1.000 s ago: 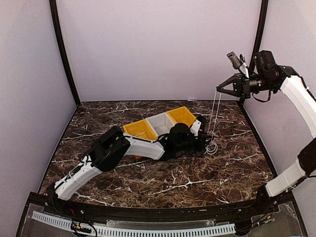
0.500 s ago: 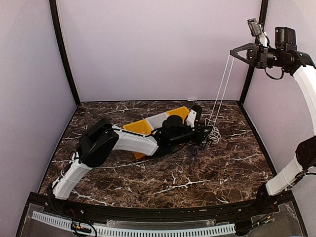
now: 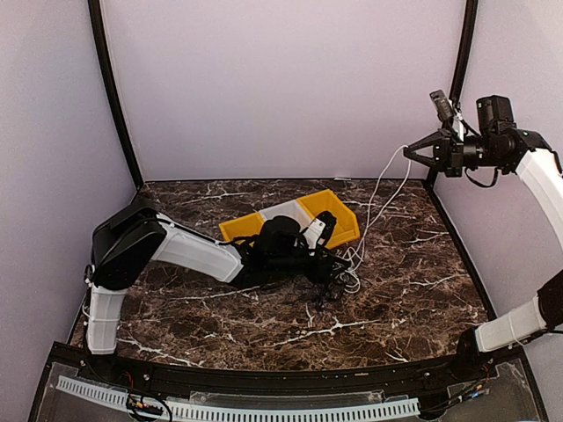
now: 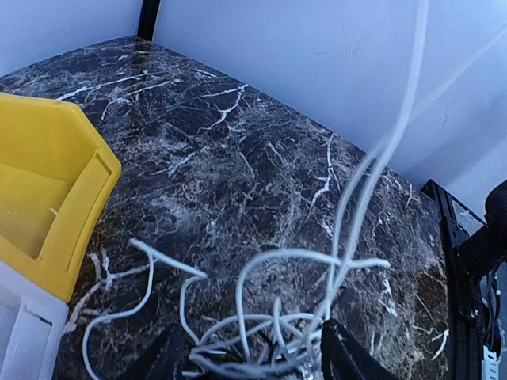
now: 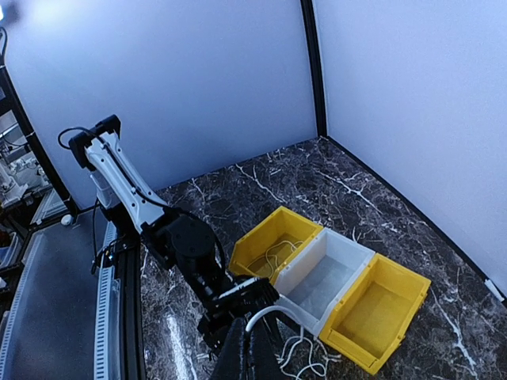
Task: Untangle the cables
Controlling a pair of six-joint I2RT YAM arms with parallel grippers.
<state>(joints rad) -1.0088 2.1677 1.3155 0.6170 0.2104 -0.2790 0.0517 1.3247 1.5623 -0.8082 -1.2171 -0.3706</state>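
Note:
The white cable (image 3: 380,195) sags from my right gripper (image 3: 407,155), held high at the back right, down to a loose tangle (image 3: 350,268) on the marble beside the bins. In the right wrist view my right gripper (image 5: 249,348) is shut on the white cable (image 5: 265,315). My left gripper (image 3: 334,268) lies low at the tangle. In the left wrist view its gripper (image 4: 253,360) is open, with the white loops (image 4: 273,324) heaped between the fingers (image 4: 348,358). Dark strands show inside the heap, and I cannot tell them apart as black cables.
Three bins stand in a row at the back middle: a yellow bin (image 3: 247,229), a white bin (image 3: 283,214) and a yellow bin (image 3: 332,214). A thin pale cord (image 5: 273,252) lies in the yellow bin (image 5: 252,247) nearest the left arm. Walls close the back and sides.
My right gripper came down from its highest point, and the taut white cable went slack. My left arm swung its elbow left, drew back left along the front of the bins and opened its jaws.

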